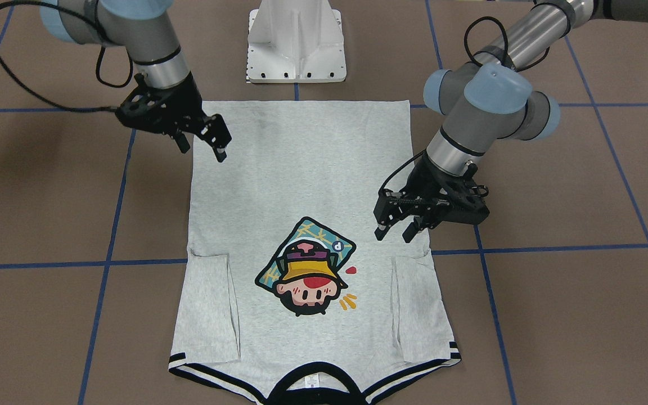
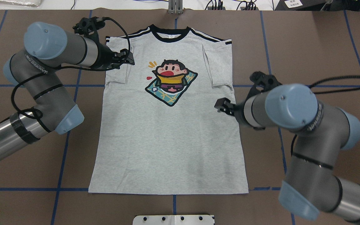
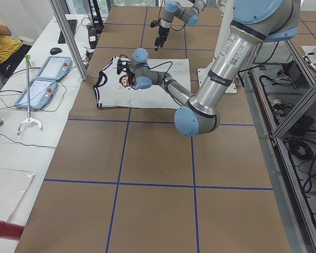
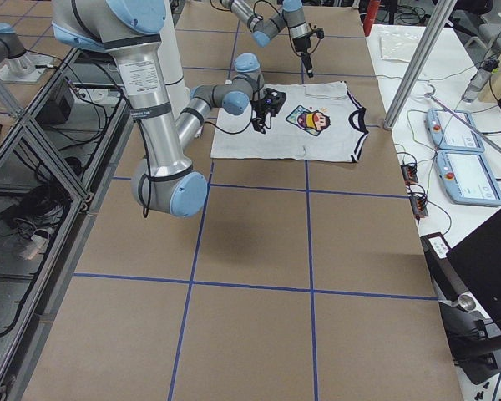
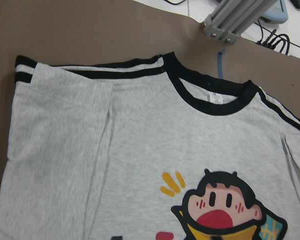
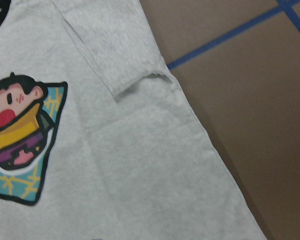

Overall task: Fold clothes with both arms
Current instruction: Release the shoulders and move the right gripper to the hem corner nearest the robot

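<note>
Light heather-grey printed T-shirt (image 1: 301, 169): lies flat, long axis from black collar (image 5: 212, 106) to hem (image 2: 167, 190). Black two-finger left gripper (image 1: 394, 235) hovers beside folded sleeve (image 1: 417, 304), nearer that collar; right gripper (image 1: 203, 153) farther off (hemward). Both parted, empty.

The T-shirt (image 1: 301, 169) is cut off at its collar by the bottom edge of the front-facing view. In the overhead view the right gripper (image 2: 221, 104) is largely covered by its own wrist, and the pedestal (image 2: 173, 220) is cropped at the bottom.

Robotics lab: teach pendants (image 3: 40, 90), alu posts (image 3: 68, 37), taped-grid table (image 3: 158, 211) (cables (image 3: 300, 150) everywhere).
</note>
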